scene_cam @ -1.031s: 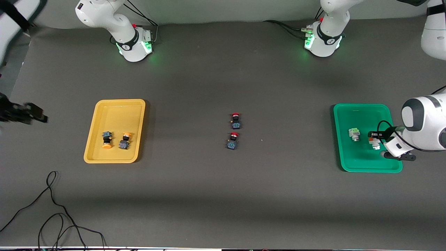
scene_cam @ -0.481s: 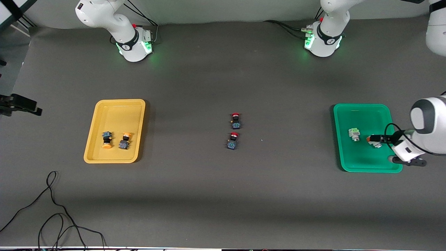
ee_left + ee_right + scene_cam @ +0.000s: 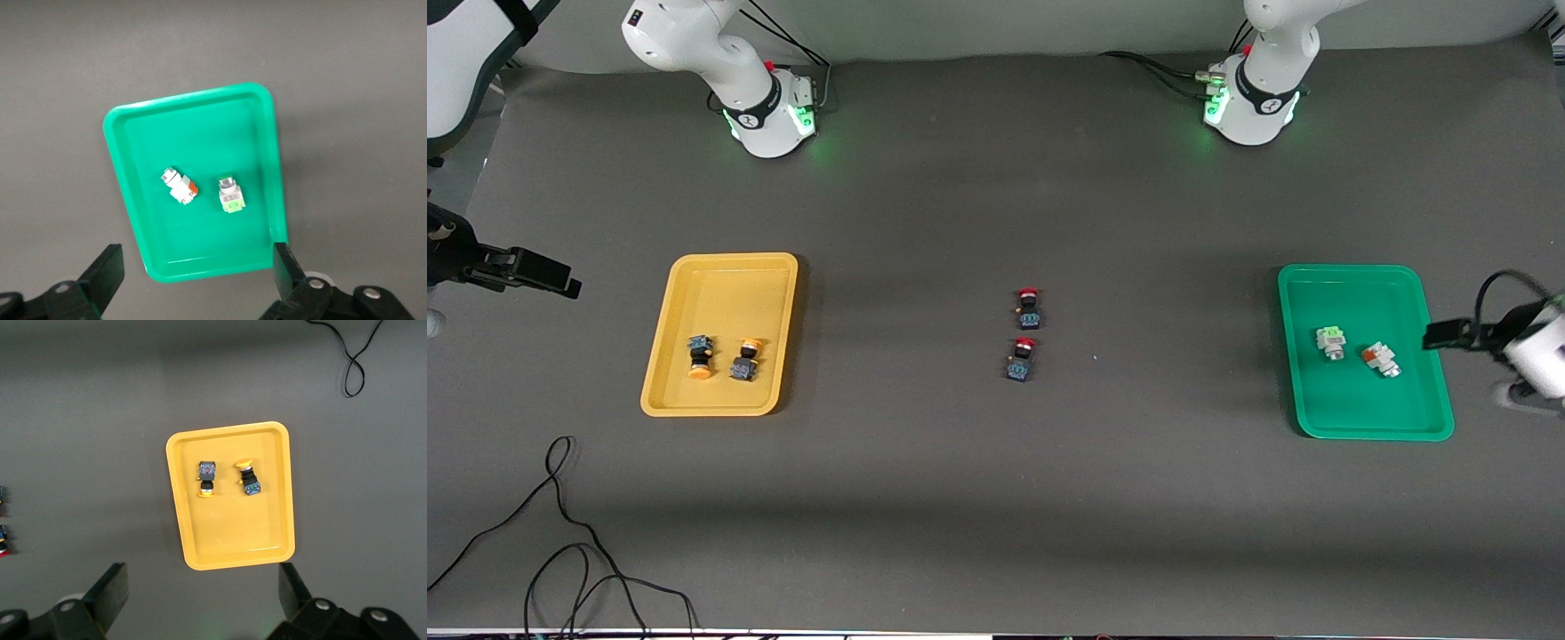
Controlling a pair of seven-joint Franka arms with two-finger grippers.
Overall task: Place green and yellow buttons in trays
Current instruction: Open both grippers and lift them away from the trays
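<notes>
Two red-capped buttons [image 3: 1025,333] lie mid-table, one just nearer the front camera than the other, well apart from both trays; they touch nothing. A black cable [image 3: 560,533] loops on the table nearer the front camera than the yellow tray [image 3: 720,267]. Yellow tray sits toward the right arm's end; inside it, two yellow-capped buttons [image 3: 720,357] lie side by side, apart, in the half nearer the front camera. Green tray [image 3: 1352,276] sits toward the left arm's end, holding the pale-green-marked button [image 3: 1330,341] and, just beside it, the red-orange-marked button [image 3: 1380,358], neither touching the rim. Left gripper [image 3: 197,270] is up off the green tray's outer edge, fingers spread wide, empty. Right gripper [image 3: 203,590] is up off the yellow tray's outer side, fingers wide, empty. Front view shows only one dark finger of each gripper at its edges; the wrist views show both fingers and the gap. Right wrist view also catches the red-capped buttons at its margin.
</notes>
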